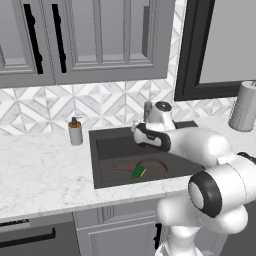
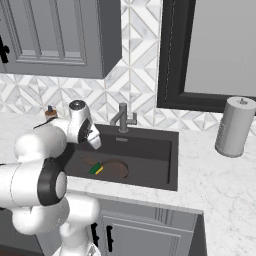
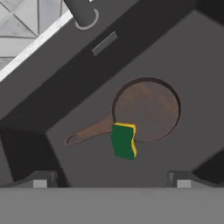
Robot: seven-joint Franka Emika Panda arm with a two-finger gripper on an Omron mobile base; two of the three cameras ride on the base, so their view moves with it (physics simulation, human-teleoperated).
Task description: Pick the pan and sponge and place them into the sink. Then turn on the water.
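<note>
The dark-brown pan lies flat on the floor of the charcoal sink, its long handle pointing away from the round bowl. The green sponge with its yellow layer rests against the pan's rim where the handle begins. Both also show in the basin from the base cameras: pan, sponge, sink. My gripper hovers above them, open, with nothing between its fingers. The grey faucet stands at the sink's back edge; no water runs.
A grey soap dispenser with an orange-brown top stands on the marble counter left of the sink. A grey cylinder stands on the counter to the right. Cabinets hang above, and a dark-framed window is to the right of the faucet.
</note>
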